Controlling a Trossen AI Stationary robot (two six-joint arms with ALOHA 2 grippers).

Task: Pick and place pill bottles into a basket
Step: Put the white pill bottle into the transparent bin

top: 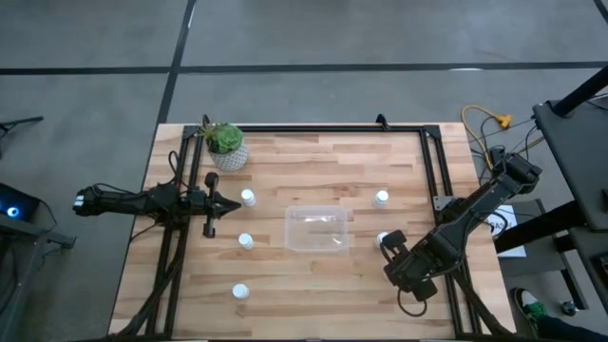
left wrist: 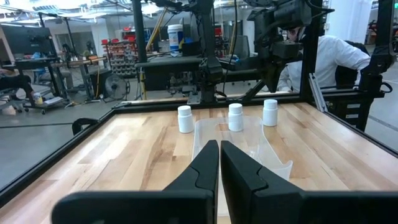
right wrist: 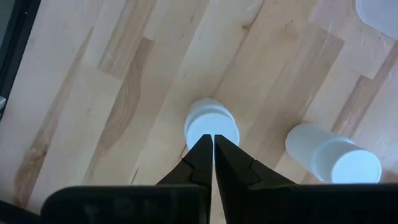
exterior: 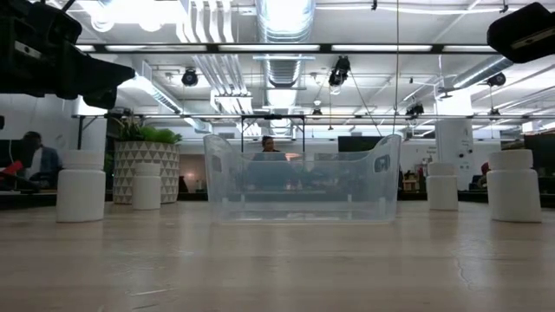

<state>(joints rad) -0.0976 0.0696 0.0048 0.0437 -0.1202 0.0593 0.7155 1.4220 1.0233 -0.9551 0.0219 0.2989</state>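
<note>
The clear basket (top: 317, 229) stands mid-table and holds nothing; it also shows in the low view (exterior: 303, 178). White pill bottles stand upright on their bases around it: three on the left (top: 248, 198) (top: 245, 241) (top: 240, 292), one at the far right (top: 381, 199), and one (top: 384, 237) beside my right gripper. My right gripper (top: 389, 249) is shut and points down above a bottle's cap (right wrist: 211, 127), with another bottle (right wrist: 333, 158) beside it. My left gripper (top: 226, 202) is shut, held level near the left bottles and pointing at the basket (left wrist: 242, 146).
A white patterned pot with a green plant (top: 228, 149) stands at the far left corner. A black frame rail (top: 432, 171) runs along the table's edges. Bare wood lies between the basket and the near edge. A person (left wrist: 339, 56) is beyond the table's right side.
</note>
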